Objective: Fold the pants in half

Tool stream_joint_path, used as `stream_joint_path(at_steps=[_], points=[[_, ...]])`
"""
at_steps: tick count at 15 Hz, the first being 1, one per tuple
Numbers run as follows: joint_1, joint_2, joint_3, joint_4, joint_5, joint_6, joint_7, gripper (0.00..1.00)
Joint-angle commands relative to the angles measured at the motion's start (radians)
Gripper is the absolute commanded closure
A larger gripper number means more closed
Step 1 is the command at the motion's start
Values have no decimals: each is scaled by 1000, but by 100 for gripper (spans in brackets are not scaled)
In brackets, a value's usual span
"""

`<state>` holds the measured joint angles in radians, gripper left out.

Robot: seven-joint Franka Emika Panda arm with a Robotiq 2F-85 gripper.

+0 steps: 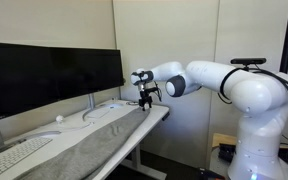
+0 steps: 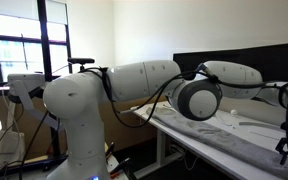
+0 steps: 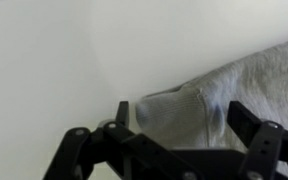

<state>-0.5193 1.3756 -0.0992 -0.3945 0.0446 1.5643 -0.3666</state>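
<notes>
Franka's Robotiq gripper (image 1: 146,98), fingers spread wide, is hovering over one end of the grey pants (image 1: 94,150), which are lying lengthwise along the desk's (image 1: 158,113) front edge up to its far corner. A descent off-centre is risking a single-layer pinch, or cloth sliding off that corner. The arm (image 2: 134,80) is hiding little of the desk; the pants' other end is running out of frame.
</notes>
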Motion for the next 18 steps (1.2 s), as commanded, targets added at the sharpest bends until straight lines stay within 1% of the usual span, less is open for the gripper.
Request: stream_joint_path(at_steps=[1, 18], points=[[0, -31, -2, -36, 0, 32, 8, 0], [20, 6, -3, -56, -3, 23, 10, 0]])
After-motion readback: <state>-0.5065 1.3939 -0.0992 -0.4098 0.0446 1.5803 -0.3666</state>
